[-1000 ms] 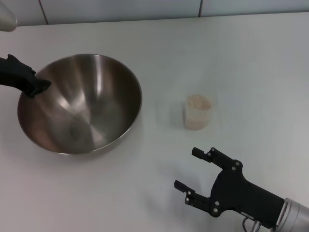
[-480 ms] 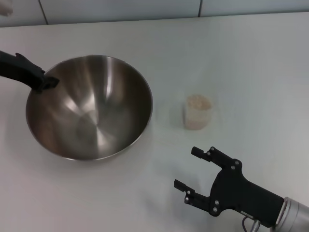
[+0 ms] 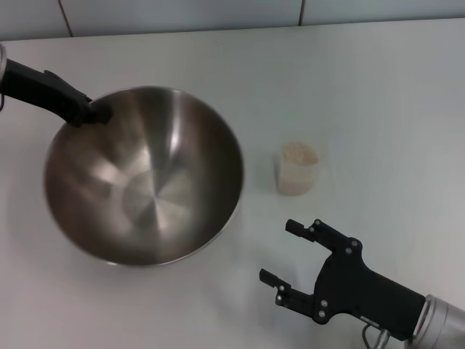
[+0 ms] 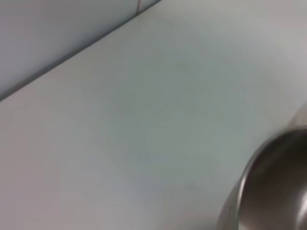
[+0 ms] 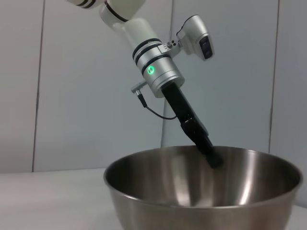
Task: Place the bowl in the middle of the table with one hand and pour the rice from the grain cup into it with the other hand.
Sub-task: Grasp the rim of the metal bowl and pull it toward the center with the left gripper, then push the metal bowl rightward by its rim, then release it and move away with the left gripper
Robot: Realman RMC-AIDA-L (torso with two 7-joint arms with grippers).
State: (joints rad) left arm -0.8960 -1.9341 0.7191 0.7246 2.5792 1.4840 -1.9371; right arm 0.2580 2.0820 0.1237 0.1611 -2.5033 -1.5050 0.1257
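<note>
White desk (image 3: 378,80): your left tool (image 3: 93,113) pinches the bowl (image 3: 145,174) by its far rim, left of centre, so it can be positioned. Right tool (image 3: 280,251) waits wide open near the grain cup (image 3: 298,169), rice (image 3: 298,153) inside, ready to pour.

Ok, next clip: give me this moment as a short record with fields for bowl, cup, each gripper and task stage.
bowl: steel bowl, empty, lifted off the table
cup: grain cup upright, holding rice, right of the bowl, apart from it
left gripper: shut on the bowl's far rim
right gripper: open, near side of the cup, not touching it
stage: nothing poured yet
</note>
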